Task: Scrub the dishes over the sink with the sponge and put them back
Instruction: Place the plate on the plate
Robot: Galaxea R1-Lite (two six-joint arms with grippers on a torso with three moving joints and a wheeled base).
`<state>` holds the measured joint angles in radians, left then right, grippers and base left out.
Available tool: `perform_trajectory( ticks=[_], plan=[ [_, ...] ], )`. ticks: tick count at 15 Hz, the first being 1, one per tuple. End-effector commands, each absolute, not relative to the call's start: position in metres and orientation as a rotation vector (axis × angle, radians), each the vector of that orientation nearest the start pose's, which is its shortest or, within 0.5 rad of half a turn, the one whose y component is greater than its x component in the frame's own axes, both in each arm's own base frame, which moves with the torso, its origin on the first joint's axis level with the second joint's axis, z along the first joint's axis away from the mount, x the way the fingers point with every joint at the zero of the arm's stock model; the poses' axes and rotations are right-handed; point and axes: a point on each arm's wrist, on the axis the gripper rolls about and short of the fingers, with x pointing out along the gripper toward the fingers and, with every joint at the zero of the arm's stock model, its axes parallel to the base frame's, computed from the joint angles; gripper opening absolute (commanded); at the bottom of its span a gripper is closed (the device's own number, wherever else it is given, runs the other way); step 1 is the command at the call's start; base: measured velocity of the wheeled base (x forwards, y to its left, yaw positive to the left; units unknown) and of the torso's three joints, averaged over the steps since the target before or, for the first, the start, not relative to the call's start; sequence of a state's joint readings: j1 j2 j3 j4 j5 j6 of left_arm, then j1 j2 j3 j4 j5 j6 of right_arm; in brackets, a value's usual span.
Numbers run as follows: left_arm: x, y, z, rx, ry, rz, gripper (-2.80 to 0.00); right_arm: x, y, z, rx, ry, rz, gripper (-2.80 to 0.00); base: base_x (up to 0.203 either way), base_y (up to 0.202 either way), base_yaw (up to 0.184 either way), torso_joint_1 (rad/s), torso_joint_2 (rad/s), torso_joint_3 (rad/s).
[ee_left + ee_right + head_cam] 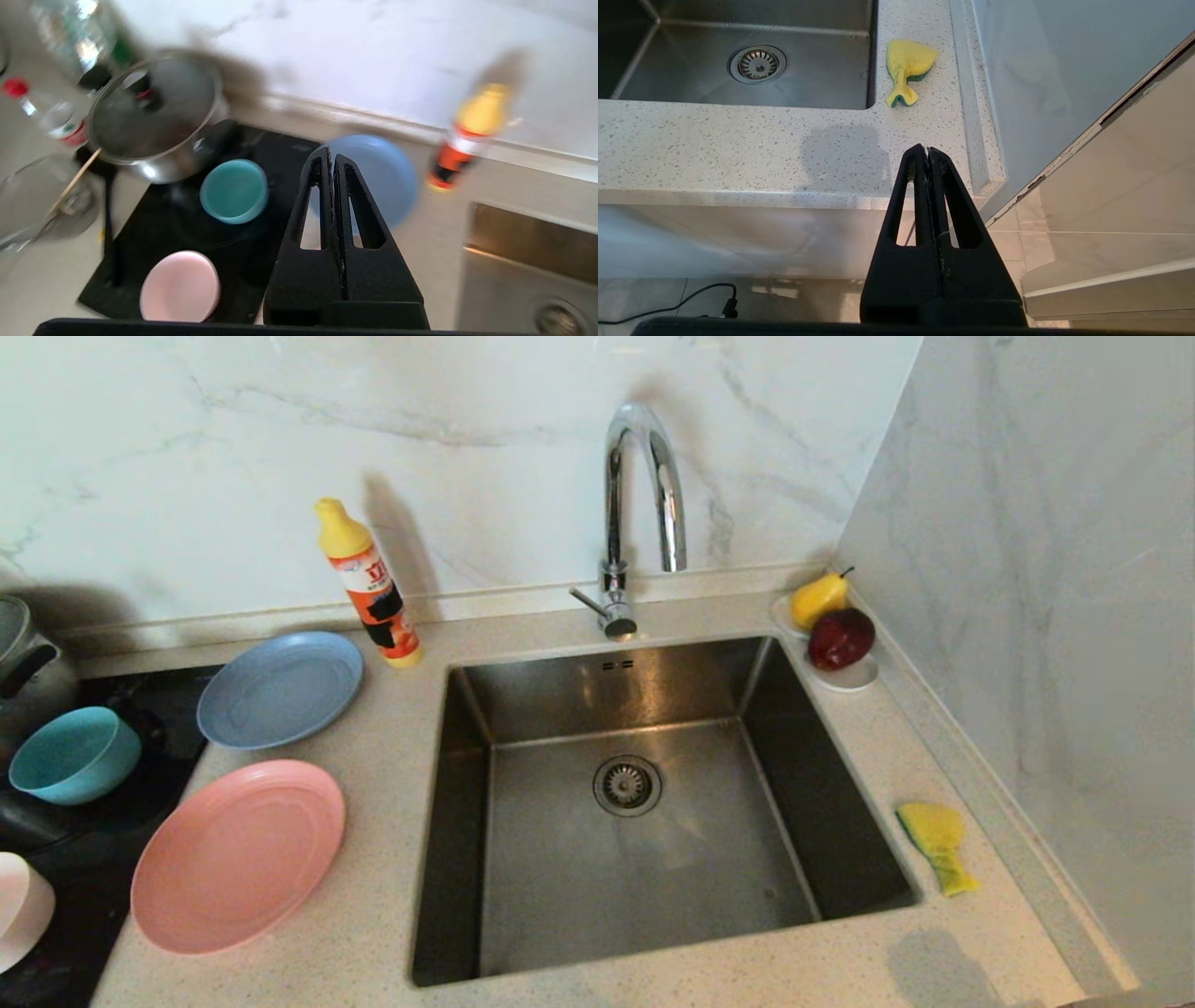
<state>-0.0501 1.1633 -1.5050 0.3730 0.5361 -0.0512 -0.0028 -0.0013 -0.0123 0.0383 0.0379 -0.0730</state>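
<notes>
Left of the steel sink lie a blue plate and a pink plate. A teal bowl and a pale pink-white bowl sit on the black cooktop. The yellow and green sponge lies on the counter right of the sink. My left gripper is shut and empty, held high and pointing toward the blue plate with the teal bowl beside it. Shut and empty too, my right gripper hangs off the counter's front edge, short of the sponge. Neither arm shows in the head view.
An orange detergent bottle stands behind the blue plate. The chrome faucet rises behind the sink. A small white dish with a pear and a red fruit sits in the back right corner. A steel pot and bottles crowd the cooktop's far side.
</notes>
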Motion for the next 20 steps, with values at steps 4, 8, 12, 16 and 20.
perform_trajectory(
  ticks=[4, 8, 12, 16, 20],
  plan=[
    [0.22, 0.061, 0.363, -0.156, 0.293, 0.495, -2.8, -0.024, 0.001, 0.075, -0.073, 0.025, 0.038, -2.8, 0.0, 0.0, 0.0, 0.0, 0.0, 0.0],
    [0.256, 0.101, 0.324, -0.332, 0.459, 0.437, -2.8, -0.024, 0.001, 0.075, -0.073, 0.025, 0.036, -2.8, 0.0, 0.0, 0.0, 0.0, 0.0, 0.0],
    [0.286, 0.128, 0.284, -0.451, 0.58, 0.43, -2.8, -0.024, 0.001, 0.075, -0.073, 0.025, 0.038, -2.8, 0.0, 0.0, 0.0, 0.0, 0.0, 0.0],
    [0.308, 0.145, 0.25, -0.555, 0.664, 0.468, 0.0, -0.024, 0.001, 0.075, -0.073, 0.025, 0.038, -2.8, 0.0, 0.0, 0.0, 0.0, 0.0, 0.0],
    [0.317, 0.149, 0.228, -0.64, 0.72, 0.439, 0.0, -0.024, 0.001, 0.075, -0.073, 0.025, 0.036, -2.8, 0.0, 0.0, 0.0, 0.0, 0.0, 0.0]
  ],
)
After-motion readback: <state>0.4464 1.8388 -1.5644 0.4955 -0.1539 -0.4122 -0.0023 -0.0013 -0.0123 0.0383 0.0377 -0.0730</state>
